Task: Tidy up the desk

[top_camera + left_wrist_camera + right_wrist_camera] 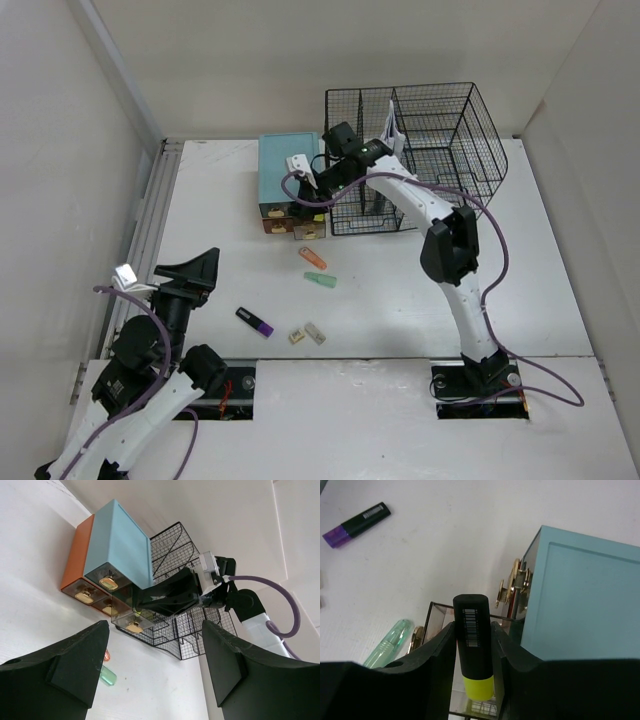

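The right gripper is closed partway, its two fingers pressing on either side of a black and yellow highlighter. The highlighter stands between them with its black end up and its yellow end down. Just under it is an open drawer of clear plastic, pulled out from a drawer box with a teal top. From the left wrist view the box has an orange side and gold knobs on its drawer fronts. A black wire rack stands right beside the box, on the right.

The left gripper is wide open and holds nothing. It hangs above the near left part of the desk, well apart from the box, with its fingers pointing toward it.

The desk is the white tabletop under everything, with a grey rail along its left edge. On it, in front of the box, lie an orange marker and a green marker. Nearer the arms lie a purple highlighter and two small pale pieces, close together.
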Motion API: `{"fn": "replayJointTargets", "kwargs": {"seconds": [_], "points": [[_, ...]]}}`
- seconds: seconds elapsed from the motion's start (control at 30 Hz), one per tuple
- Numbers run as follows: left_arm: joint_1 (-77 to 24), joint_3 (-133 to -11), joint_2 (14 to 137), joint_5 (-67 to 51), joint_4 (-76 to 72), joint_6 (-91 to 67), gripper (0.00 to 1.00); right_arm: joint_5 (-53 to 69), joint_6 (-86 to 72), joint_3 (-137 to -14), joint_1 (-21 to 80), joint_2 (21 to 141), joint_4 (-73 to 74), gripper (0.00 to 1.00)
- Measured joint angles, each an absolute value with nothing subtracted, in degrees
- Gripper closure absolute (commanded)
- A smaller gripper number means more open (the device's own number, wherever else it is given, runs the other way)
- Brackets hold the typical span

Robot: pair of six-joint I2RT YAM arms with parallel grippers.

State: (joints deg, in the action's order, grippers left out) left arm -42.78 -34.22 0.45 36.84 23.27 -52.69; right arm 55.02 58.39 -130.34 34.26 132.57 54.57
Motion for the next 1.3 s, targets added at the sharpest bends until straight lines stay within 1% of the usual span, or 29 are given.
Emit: {"fn": "replayJointTargets", "kwargs": {"seconds": [0.07, 0.13, 0.2, 0.27, 0.4, 0.47, 0.5, 0.53, 0.6, 0.63, 0.73, 0.87, 1.07, 1.3], "points": [[-42.76, -34.04, 0.45, 36.84, 23.18, -52.8, 0.27, 54.24, 59.44, -130.3, 34.37, 132.57, 55.72, 0.56], [-42.76, -33.85, 0.45, 36.8, 22.9, -52.84, 0.27, 53.65, 60.23, -130.28, 34.35, 132.46, 56.9, 0.54], [-42.76, -33.43, 0.45, 36.64, 22.59, -52.88, 0.27, 53.34, 60.73, -129.6, 34.35, 132.18, 57.3, 0.5], [-42.76, -33.12, 0.45, 36.51, 22.57, -52.9, 0.27, 53.34, 61.1, -129.03, 34.22, 131.68, 58.08, 0.48], [-42.76, -32.99, 0.45, 36.47, 22.5, -53.04, 0.27, 53.39, 61.39, -127.63, 34.2, 128.9, 58.89, 0.48], [-42.78, -32.99, 0.45, 36.47, 22.52, -53.1, 0.27, 53.63, 61.3, -127.5, 34.22, 126.93, 59.09, 0.53], [-42.76, -32.99, 0.45, 36.47, 22.5, -53.12, 0.27, 53.98, 61.25, -127.5, 34.22, 125.86, 59.11, 0.58], [-42.76, -32.99, 0.45, 36.4, 22.48, -53.17, 0.27, 54.28, 60.97, -127.44, 34.22, 124.79, 59.02, 0.69], [-42.76, -32.84, 0.45, 36.25, 22.28, -53.23, 0.27, 55.11, 59.92, -127.07, 34.28, 122.76, 58.41, 0.79], [-42.76, -32.69, 0.45, 36.21, 22.15, -53.25, 0.27, 55.44, 59.24, -126.74, 34.3, 121.99, 58.0, 0.88], [-42.76, -32.36, 0.45, 35.97, 22.09, -53.28, 0.27, 56.12, 56.9, -125.71, 35.0, 120.77, 56.62, 0.96], [-42.76, -32.34, 0.45, 35.7, 22.09, -53.49, 0.26, 56.14, 53.36, -124.31, 37.19, 121.67, 54.28, 1.0], [-42.76, -32.34, 0.45, 35.62, 22.63, -53.76, 0.26, 53.21, 45.43, -118.58, 40.47, 122.76, 45.36, 1.0], [-42.76, -32.34, 0.45, 35.81, 23.62, -53.93, 0.26, 47.03, 37.85, -118.13, 41.74, 123.52, 37.91, 1.0]]}}
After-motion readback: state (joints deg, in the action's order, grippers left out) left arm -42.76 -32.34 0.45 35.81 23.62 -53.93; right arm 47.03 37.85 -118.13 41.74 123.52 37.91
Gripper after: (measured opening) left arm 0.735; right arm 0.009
